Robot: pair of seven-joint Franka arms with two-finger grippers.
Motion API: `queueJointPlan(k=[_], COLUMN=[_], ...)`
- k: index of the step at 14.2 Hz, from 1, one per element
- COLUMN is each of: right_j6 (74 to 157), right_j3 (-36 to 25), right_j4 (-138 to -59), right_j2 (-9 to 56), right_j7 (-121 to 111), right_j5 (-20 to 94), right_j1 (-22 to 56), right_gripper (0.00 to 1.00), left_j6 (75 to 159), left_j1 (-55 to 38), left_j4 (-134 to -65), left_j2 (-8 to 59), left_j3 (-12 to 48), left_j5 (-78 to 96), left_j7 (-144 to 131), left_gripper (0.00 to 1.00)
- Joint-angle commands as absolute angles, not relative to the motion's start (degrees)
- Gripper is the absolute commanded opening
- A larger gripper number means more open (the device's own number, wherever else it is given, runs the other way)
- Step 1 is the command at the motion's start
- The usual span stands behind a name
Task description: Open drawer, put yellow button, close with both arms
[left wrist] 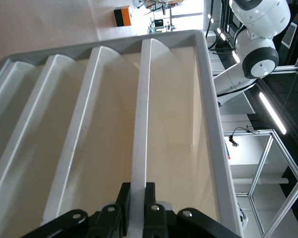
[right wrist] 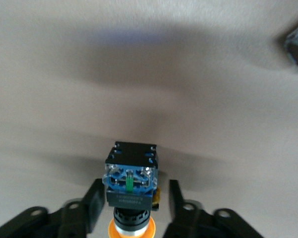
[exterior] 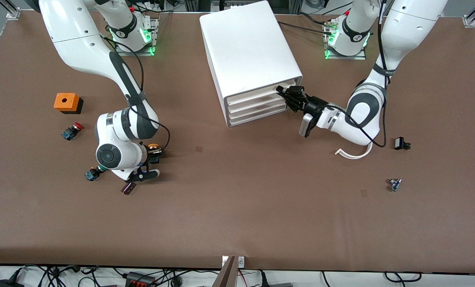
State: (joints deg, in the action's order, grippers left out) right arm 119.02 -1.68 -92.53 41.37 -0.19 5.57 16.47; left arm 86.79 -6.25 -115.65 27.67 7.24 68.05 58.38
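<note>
The white cabinet [exterior: 247, 48] stands at the table's middle, near the arms' bases. Its top drawer [exterior: 253, 95] sits about flush with the three lower ones. My left gripper [exterior: 282, 91] is at that drawer's corner toward the left arm's end. In the left wrist view it [left wrist: 136, 198] is shut on the drawer's white front lip [left wrist: 139, 124]. The yellow button [exterior: 154, 148] is toward the right arm's end. My right gripper [exterior: 155, 157] is open around it. In the right wrist view the button [right wrist: 130, 191] sits between the fingers [right wrist: 92, 203] with its yellow cap toward the palm.
An orange box [exterior: 66, 102], a red-capped button [exterior: 71, 130], a green-capped button [exterior: 91, 173] and a dark small part [exterior: 128, 188] lie near the right arm. A white curved strip [exterior: 355, 153] and two small parts [exterior: 401, 143] [exterior: 395, 184] lie near the left arm.
</note>
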Motion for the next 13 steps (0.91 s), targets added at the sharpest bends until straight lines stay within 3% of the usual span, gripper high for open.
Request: queueJointPlan(k=[1, 10, 13], right_j6=[114.9, 95.4, 94.3], right_j3=[-1.8, -1.5, 0.3], right_j4=[-87.1, -61.4, -60.6], right_j2=[41.7, 40.0, 36.3], right_j7=[-0.6, -0.4, -0.4], right_j5=[6.7, 6.4, 6.8], right_j1=[16.4, 19.9, 21.4], right_gripper=[0.00, 0.00, 0.00], left_j6=[87.1, 87.0, 87.1], left_j1=[-6.0, -3.4, -3.5], left_j4=[-109.4, -94.4, -92.7], left_j2=[31.6, 40.2, 40.3], left_j3=[6.9, 4.1, 2.5], left_j5=[69.4, 65.7, 65.0], left_j7=[55.2, 51.2, 50.7], left_gripper=[0.06, 0.06, 0.07])
